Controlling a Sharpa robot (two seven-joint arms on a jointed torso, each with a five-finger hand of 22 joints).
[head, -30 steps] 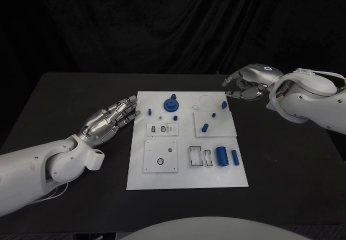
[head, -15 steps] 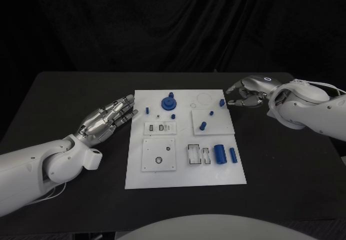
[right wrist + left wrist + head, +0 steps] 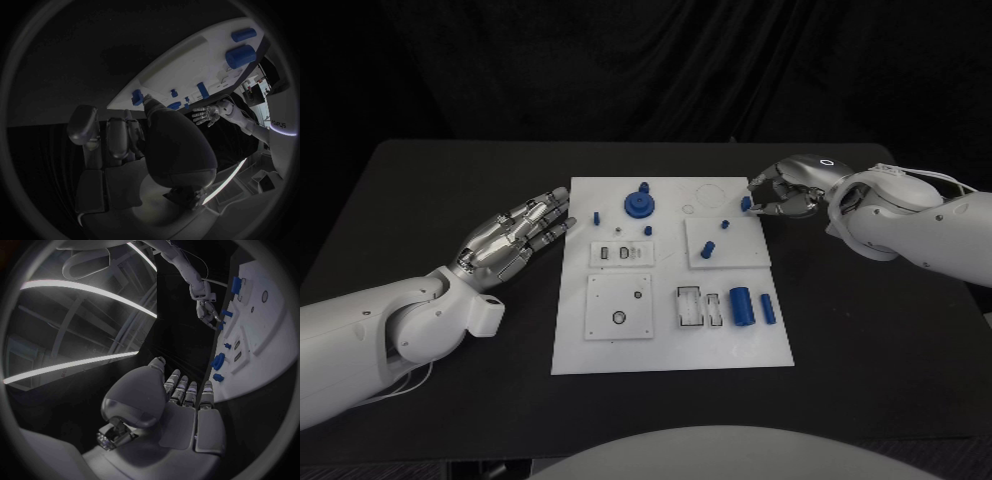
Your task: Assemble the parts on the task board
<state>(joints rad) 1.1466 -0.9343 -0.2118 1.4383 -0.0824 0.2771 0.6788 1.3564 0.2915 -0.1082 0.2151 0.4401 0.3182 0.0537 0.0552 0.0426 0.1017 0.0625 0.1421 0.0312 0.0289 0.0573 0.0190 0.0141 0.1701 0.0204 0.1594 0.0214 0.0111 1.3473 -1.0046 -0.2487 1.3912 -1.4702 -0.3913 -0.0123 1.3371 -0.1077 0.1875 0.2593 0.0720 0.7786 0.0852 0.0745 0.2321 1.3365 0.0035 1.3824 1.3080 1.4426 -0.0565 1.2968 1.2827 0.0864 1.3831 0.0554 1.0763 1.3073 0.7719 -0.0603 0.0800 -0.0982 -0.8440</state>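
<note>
The white task board (image 3: 672,340) lies mid-table, with several blue parts on it. A round blue part (image 3: 640,206) stands near its far edge, and a fat blue cylinder (image 3: 740,308) lies near its right edge. A small blue peg (image 3: 746,203) stands at the far right edge. My right hand (image 3: 783,193) hovers beside that peg with curled, parted fingers. In the right wrist view the thumb tip (image 3: 150,101) is next to the peg (image 3: 136,96); I cannot tell if they touch. My left hand (image 3: 516,236) is held open above the table, left of the board.
The board (image 3: 265,335) curves past my left hand (image 3: 181,405) in the left wrist view, with my right hand (image 3: 206,311) at its far end. Bare black table surrounds the board on every side.
My right hand has moved in from the right and lowered to the small blue peg at the board's far right edge. The left hand has stayed put. The camera shifted slightly.
</note>
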